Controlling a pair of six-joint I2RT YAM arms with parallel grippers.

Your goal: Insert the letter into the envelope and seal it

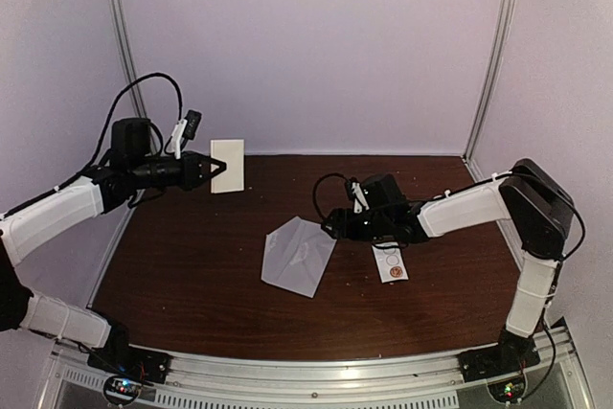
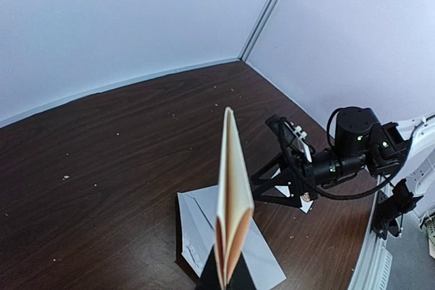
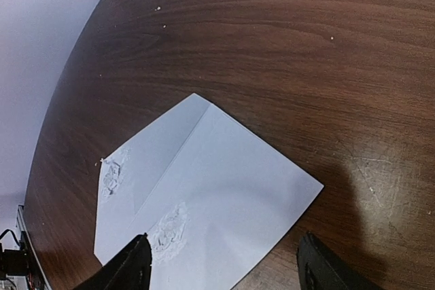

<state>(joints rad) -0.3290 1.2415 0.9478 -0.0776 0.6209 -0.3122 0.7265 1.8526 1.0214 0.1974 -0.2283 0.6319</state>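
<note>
The envelope (image 1: 297, 254) is pale grey-white and lies flat mid-table with its flap open; it also shows in the left wrist view (image 2: 197, 225) and the right wrist view (image 3: 204, 188). My left gripper (image 1: 213, 169) is shut on the folded cream letter (image 1: 228, 166), held upright in the air at the back left; the left wrist view shows the letter (image 2: 232, 195) edge-on above the envelope. My right gripper (image 1: 330, 224) is open, low over the envelope's right edge, with one fingertip (image 3: 132, 263) above the paper and the other above the wood.
A small white sticker strip with circles (image 1: 391, 262) lies under the right arm, right of the envelope. The right arm (image 2: 340, 157) reaches over the table. Pale walls and metal posts close in the back and sides.
</note>
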